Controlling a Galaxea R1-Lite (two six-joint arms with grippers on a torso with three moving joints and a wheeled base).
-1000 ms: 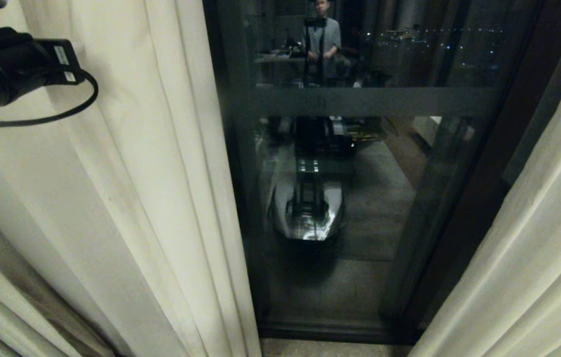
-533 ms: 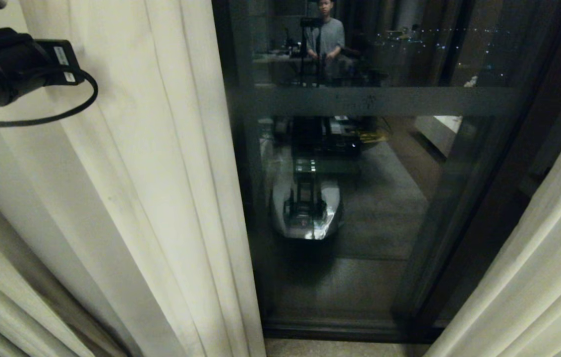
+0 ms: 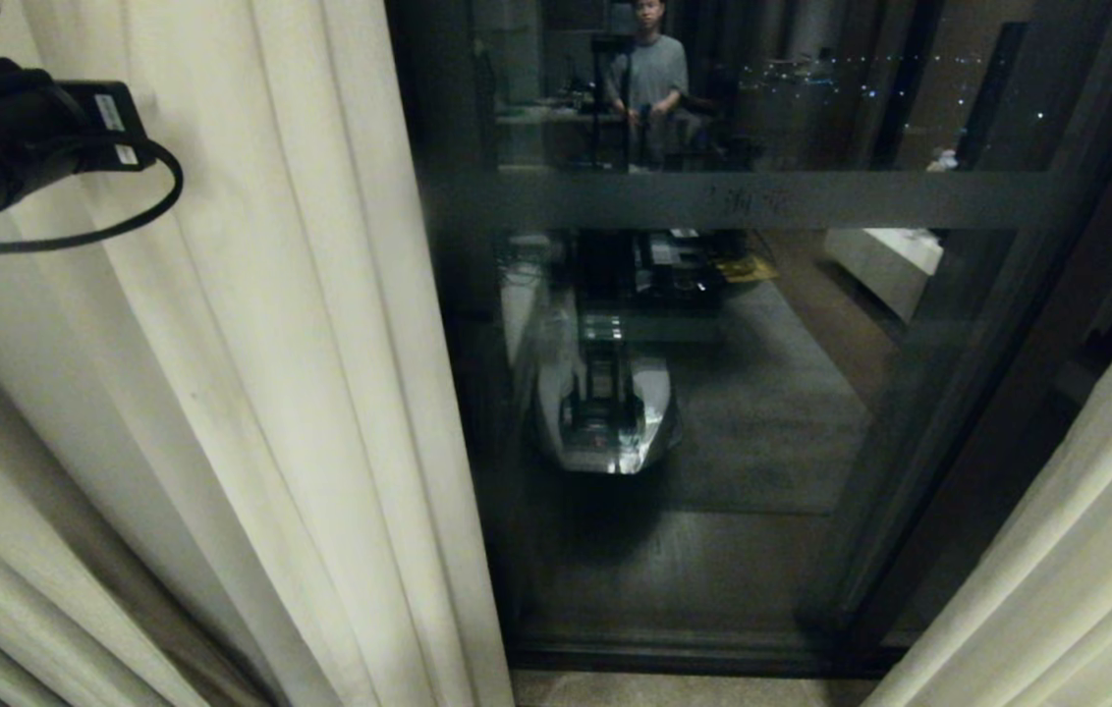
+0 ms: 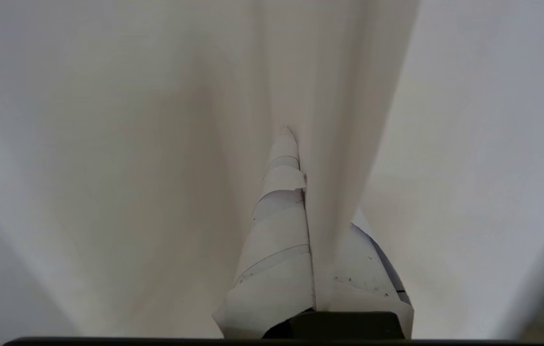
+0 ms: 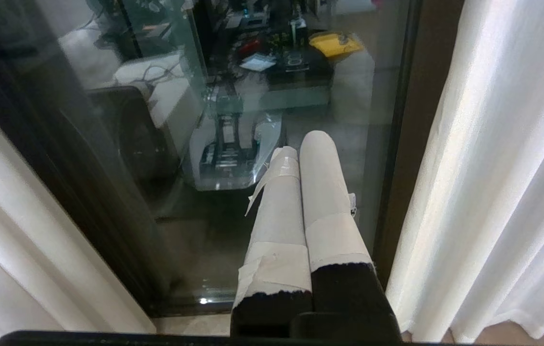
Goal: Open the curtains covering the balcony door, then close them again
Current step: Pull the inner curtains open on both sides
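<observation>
The curtains are parted. The left cream curtain (image 3: pixel 251 344) hangs at the left, the right curtain (image 3: pixel 1086 550) at the far right. Between them the balcony door (image 3: pixel 792 412) shows dark glass with a frosted band (image 3: pixel 762 201). My left arm (image 3: pixel 6 147) reaches in from the upper left. My left gripper (image 4: pixel 301 158) is shut on a vertical fold of the left curtain (image 4: pixel 325 192), which covers one taped finger. My right gripper (image 5: pixel 303 144) is shut on nothing and points down in front of the door glass (image 5: pixel 156 120), beside the right curtain (image 5: pixel 493 168).
The glass mirrors my own base (image 3: pixel 605 412) and a person (image 3: pixel 649 74) standing behind me in the room. A dark door frame (image 3: pixel 959 393) runs slantwise at the right. A pale floor strip (image 3: pixel 684 687) lies below the door sill.
The whole view has shifted: door and right curtain slid rightward in the picture. The left curtain's edge stands a little further left and more glass shows. My left arm has hardly moved.
</observation>
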